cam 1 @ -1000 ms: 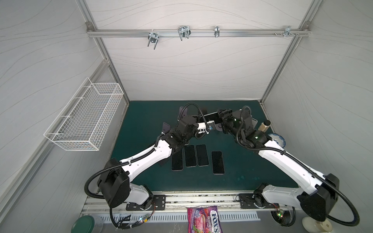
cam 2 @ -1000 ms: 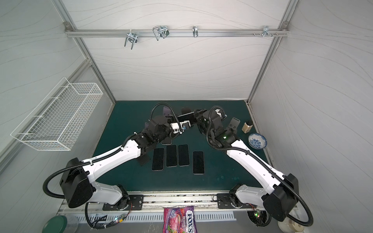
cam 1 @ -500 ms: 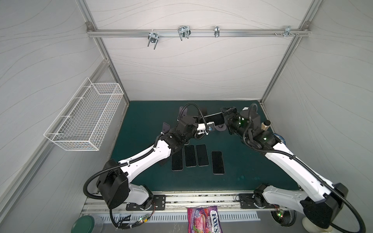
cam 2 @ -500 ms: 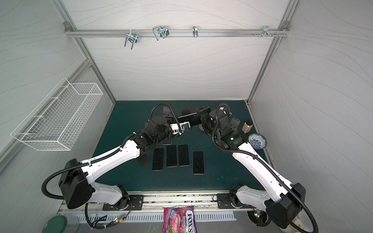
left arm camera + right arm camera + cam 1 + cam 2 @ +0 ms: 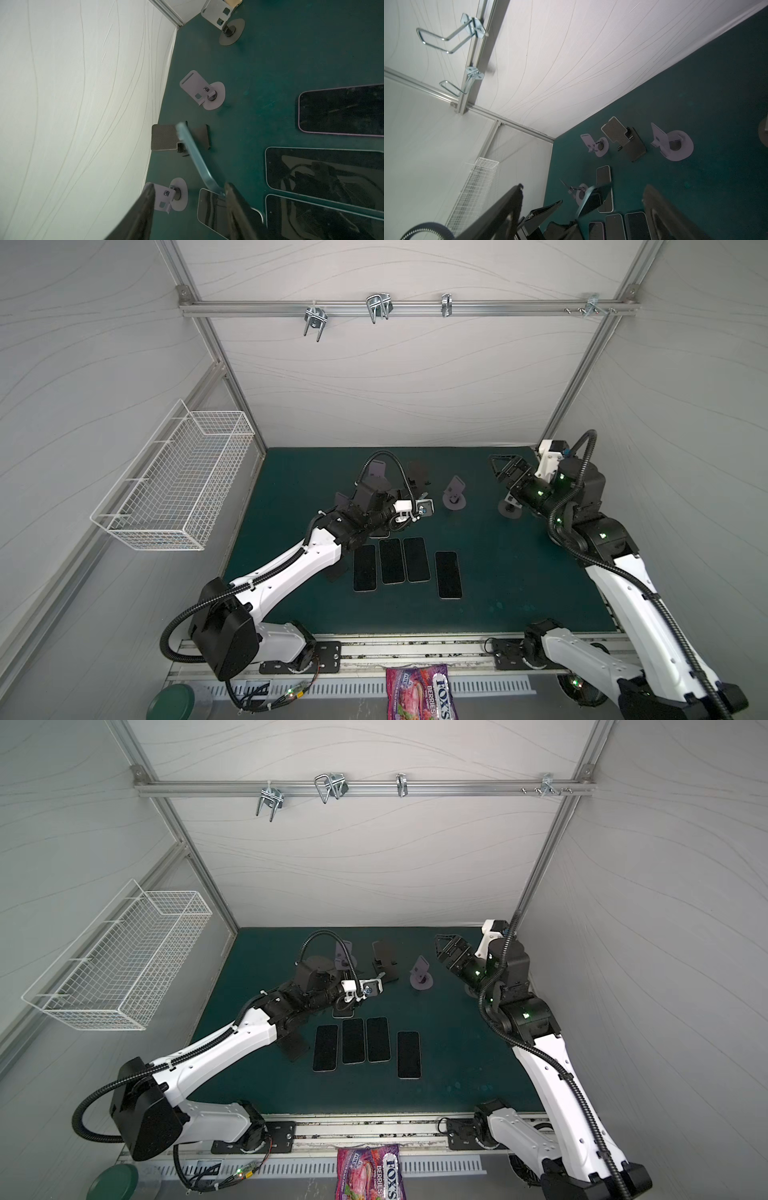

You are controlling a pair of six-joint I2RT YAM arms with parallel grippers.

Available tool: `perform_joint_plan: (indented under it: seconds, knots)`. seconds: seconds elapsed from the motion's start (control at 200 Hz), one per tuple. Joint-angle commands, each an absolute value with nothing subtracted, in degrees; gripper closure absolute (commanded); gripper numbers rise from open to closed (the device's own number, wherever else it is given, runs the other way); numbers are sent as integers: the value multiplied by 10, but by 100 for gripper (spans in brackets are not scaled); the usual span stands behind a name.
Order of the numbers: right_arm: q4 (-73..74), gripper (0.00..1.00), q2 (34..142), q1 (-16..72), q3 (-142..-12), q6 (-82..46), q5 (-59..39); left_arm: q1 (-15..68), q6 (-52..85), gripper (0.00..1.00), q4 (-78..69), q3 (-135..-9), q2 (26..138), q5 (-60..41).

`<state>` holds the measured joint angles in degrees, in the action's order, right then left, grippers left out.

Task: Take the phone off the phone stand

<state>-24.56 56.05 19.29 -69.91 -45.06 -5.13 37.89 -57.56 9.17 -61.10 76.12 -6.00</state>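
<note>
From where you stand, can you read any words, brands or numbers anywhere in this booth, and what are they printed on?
"FOX'S": on the candy bag at the front edge, legible in both top views.
"BERRIES": on the same bag, next to the brand name.
Smaller print on that bag: too small to read.
On the phones lying flat: screens dark, nothing to read.

I count six phones, six stands as far as I can make out, four hooks, one basket, one sweets bag.
</note>
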Motion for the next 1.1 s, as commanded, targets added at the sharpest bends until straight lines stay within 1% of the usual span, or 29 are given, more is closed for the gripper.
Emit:
perform_joint_plan:
  seconds: [0.0, 0.27, 0.71, 0.985, 1.04, 1.095]
  knots:
    - [-288, 8, 572, 187, -699, -382, -94, 365, -591, 49, 93, -633, 763, -108]
    - [-261, 9, 592, 186, -677, -403, -107, 360, -563, 49, 79, -628, 765, -106]
    - [-272, 11, 607, 186, -652, -435, -130, 358, -545, 49, 70, -628, 760, -108]
    - [-289, 14, 628, 187, -646, -448, -133, 357, -529, 49, 65, -628, 762, -113]
    - [-298, 15, 636, 188, -646, -449, -133, 357, -519, 48, 61, -626, 763, -111]
    - [-303, 15, 643, 190, -645, -449, -130, 357, -501, 45, 59, -624, 765, -107]
